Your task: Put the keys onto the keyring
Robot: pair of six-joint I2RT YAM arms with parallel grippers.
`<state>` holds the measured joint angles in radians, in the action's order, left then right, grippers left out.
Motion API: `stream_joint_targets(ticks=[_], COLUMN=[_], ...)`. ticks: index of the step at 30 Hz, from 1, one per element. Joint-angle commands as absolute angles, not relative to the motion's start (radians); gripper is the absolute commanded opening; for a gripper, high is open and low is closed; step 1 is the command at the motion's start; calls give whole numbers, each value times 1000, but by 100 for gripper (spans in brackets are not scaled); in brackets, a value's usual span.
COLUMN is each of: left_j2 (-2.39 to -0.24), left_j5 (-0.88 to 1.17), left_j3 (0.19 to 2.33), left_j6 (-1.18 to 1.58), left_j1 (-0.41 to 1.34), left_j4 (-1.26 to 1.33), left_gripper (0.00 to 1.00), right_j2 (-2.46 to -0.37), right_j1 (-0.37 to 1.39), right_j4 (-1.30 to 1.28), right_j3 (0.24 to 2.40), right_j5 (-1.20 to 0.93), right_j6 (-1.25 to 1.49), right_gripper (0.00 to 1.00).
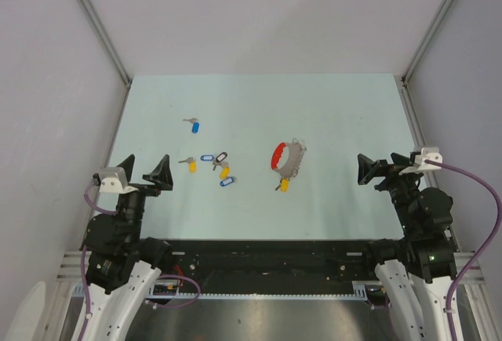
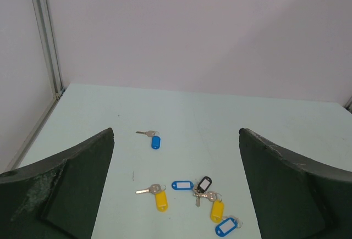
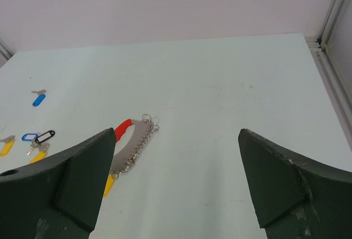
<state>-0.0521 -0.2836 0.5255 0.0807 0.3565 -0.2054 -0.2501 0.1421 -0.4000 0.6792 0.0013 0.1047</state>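
A pale mint tabletop (image 1: 337,106) is enclosed by plain grey-white walls (image 1: 259,12). Near its middle lies the keyring (image 1: 287,158), a red arc joined to silvery links, with a yellow-tagged key (image 1: 283,186) at its near end. Blue-, yellow- and black-tagged keys (image 1: 218,167) are scattered to its left. The left gripper (image 1: 147,162) and right gripper (image 1: 378,162) are spread wide, nothing grasped.

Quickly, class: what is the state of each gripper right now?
Left gripper: open, holding nothing.
Right gripper: open, holding nothing.
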Motion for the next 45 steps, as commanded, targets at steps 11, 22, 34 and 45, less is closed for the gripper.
stream_joint_targets(ticks=[11,22,34,45], left_j2=[-40,-34,-34,-15], left_j5=[-281,-281,-273,-278], left_j3=[541,543,543,540], left_j6=[117,137,138,132], left_j1=[350,350,394,436], left_j4=[-225,-241,-242,-244], left_gripper=[100,100,100,100], right_j2=[-514,-961,-1317,-1580], right_j1=[152,290,592,748], right_j4=[-402,-318,-32,-17], right_j3=[698,704,722,853], right_j5=[-196,-162,67,207], right_j6=[212,281,276,181], right_gripper=[100,100,53,35])
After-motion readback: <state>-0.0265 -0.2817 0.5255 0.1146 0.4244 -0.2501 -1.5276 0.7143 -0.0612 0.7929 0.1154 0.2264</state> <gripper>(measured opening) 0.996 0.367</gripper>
